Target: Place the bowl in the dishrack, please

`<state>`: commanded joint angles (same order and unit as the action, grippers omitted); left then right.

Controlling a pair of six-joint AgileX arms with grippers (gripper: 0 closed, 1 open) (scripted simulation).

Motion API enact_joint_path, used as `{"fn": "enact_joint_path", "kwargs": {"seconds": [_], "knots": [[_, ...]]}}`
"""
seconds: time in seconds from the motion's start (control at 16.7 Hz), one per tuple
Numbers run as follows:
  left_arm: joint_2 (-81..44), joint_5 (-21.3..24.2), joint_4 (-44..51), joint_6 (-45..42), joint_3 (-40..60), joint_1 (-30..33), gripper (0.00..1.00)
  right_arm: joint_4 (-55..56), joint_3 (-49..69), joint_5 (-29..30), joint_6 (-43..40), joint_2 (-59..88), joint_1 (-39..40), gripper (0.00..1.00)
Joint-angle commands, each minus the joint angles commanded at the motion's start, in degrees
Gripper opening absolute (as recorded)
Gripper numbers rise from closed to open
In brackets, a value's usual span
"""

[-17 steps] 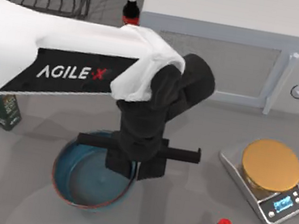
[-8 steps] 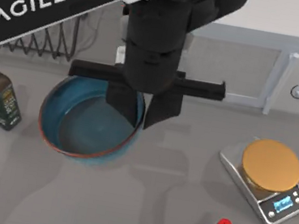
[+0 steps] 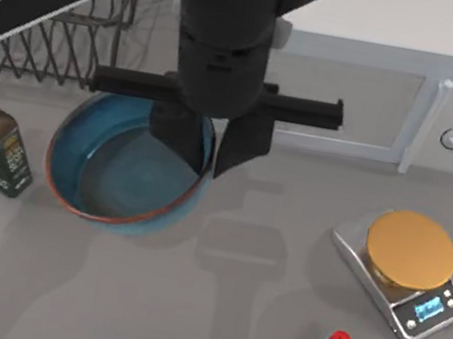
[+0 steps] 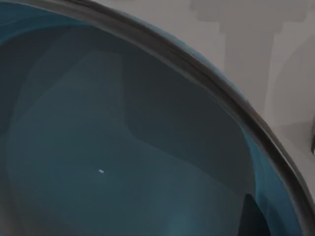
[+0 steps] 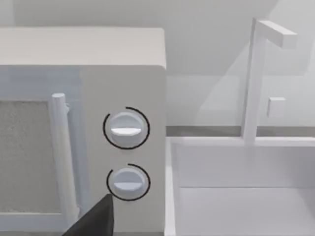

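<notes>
Left gripper (image 3: 212, 154) is clamped on the bowl (image 3: 112, 176) at its right rim, one finger inside, one outside. Bowl hangs just in front of the dishrack (image 3: 64, 47), with a green bottle (image 3: 0, 145) just to its left.

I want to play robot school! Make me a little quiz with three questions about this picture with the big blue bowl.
1. True or false: the left gripper holds the rim of the large round blue bowl with the reddish-brown rim.
2. What lies beyond the bowl at the top view's upper left? A) the dark grey wire dishrack B) a toaster C) a kettle
3. Fill in: the round golden plate sits on the silver kitchen ____.

Key: 1 true, one finger inside the bowl and one outside. 2 A. 3 scale.
</notes>
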<state>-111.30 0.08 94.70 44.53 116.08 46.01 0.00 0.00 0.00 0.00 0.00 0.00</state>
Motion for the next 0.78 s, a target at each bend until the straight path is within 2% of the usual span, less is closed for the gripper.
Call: {"fn": "enact_joint_path", "kwargs": {"seconds": [0.3, 0.54, 0.78], "knots": [[6.7, 1.4, -9.0, -5.0, -5.2, -6.3, 0.0, 0.0, 0.0, 0.0, 0.0, 0.0, 0.0, 1.0], [17.6, 3.6, -23.9, -13.4, -14.7, -17.0, 0.0, 0.0, 0.0, 0.0, 0.0, 0.0, 0.0, 1.0], [30.7, 6.1, -43.1, -24.0, -27.3, -30.0, 0.0, 0.0, 0.0, 0.0, 0.0, 0.0, 0.0, 1.0]]}}
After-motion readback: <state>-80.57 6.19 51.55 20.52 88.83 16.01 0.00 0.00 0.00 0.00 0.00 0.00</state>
